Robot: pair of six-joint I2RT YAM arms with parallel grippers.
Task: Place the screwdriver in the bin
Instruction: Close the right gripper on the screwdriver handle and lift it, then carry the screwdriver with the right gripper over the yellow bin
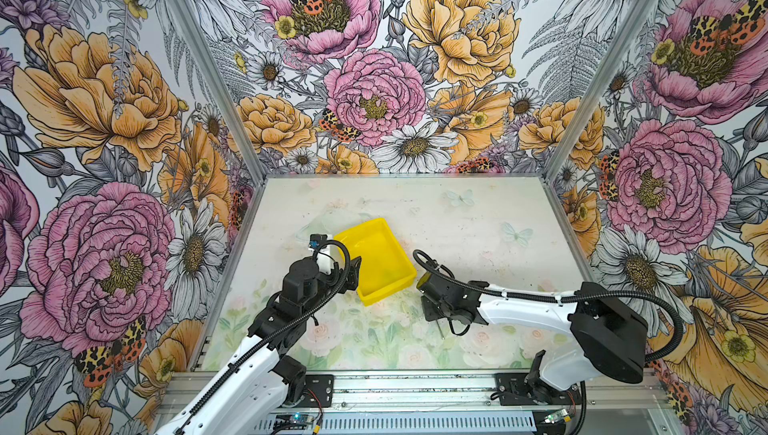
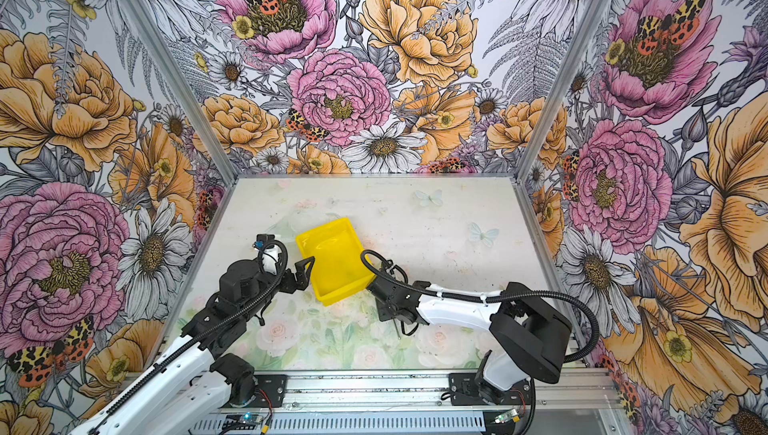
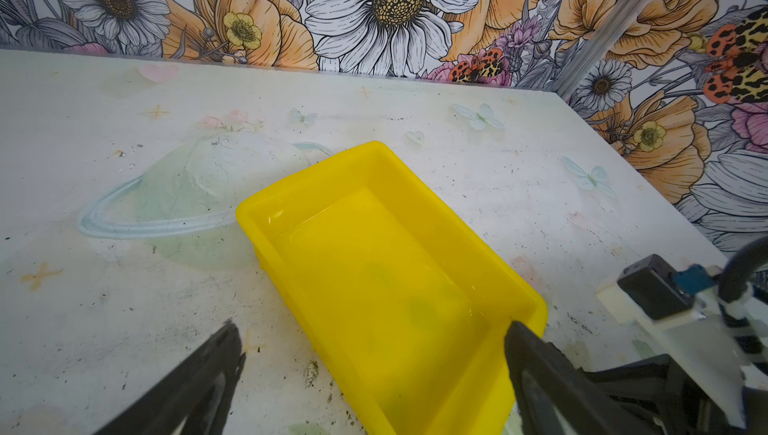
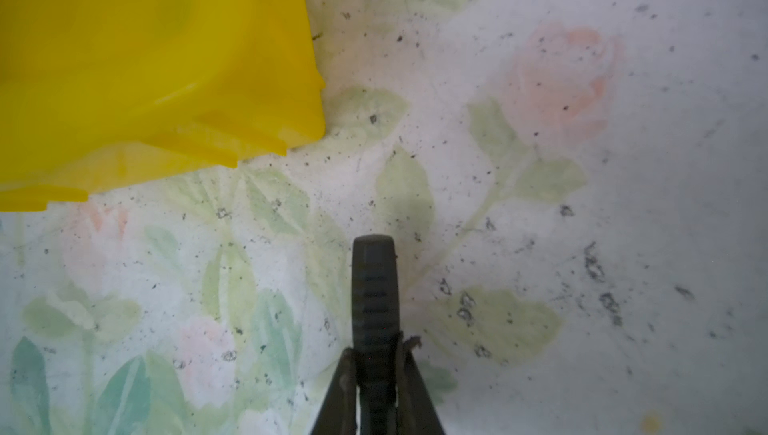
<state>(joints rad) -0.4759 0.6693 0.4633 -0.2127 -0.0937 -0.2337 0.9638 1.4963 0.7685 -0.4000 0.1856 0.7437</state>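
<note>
The worktop [image 1: 478,225] carried a faded print of roses and butterflies, speckled with dark grit; on it, left of centre in both top views, lay the bin [image 1: 376,258] [image 2: 332,260], bright yellow, set at a slant and holding nothing that could be seen; the left gripper [image 3: 374,370] hung at the bin's near left edge, its fingers [image 3: 199,387] spread wide, one outside the wall above the worktop and the other at the bin's near corner rim, gripping nothing; the right gripper [image 4: 376,354] sat low over the worktop just beside the bin's near right corner, its fingers [image 4: 340,395] pinched tight upon the screwdriver [image 4: 374,287], whose black ribbed handle stood out beyond them; in a top view the thin shaft [image 1: 439,331] showed below the gripper, over the worktop, outside the bin.
</note>
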